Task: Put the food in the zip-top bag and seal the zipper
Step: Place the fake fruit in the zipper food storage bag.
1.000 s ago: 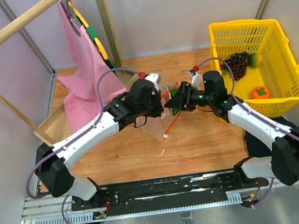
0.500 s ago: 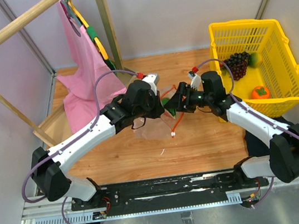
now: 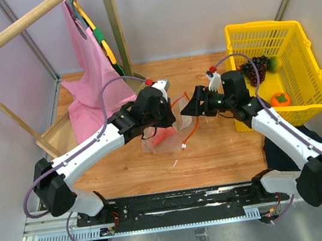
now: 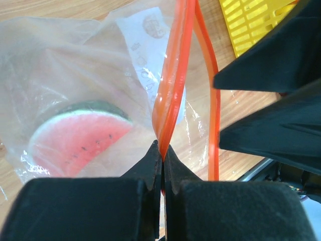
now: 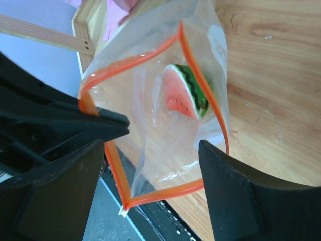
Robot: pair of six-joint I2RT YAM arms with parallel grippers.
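Holding the bag (image 3: 163,143) open is the whole job of the left gripper (image 4: 161,150) right now. Its jaws are pressed together on one side of the zipper (image 4: 173,85), so the bag hangs from that pinch with its bottom on the table (image 3: 214,155). The melon slice (image 5: 183,93) lies inside, low in the bag, rind toward the far wall. The right gripper (image 5: 150,145) hovers just at the mouth with its jaws apart and nothing between them.

I judge the step in hand to be pulling the right arm clear and going for the next fruit. The grapes (image 3: 255,70), lime (image 3: 274,64) and persimmon (image 3: 280,99) sit in the basket (image 3: 319,82); I cannot see a mango.

To do it well:
- Back the right arm out along its own line. The free side of the zipper loops loosely beside the fingers and could snag.
- The left pinch should not loosen or sink, or the mouth — now a wide orange ring in the right wrist view — may fold flat.
- Take the grapes from above, at the thick part of the bunch; they look lumpy and apt to roll.
- Release each fruit well inside the ring, not on the strip.
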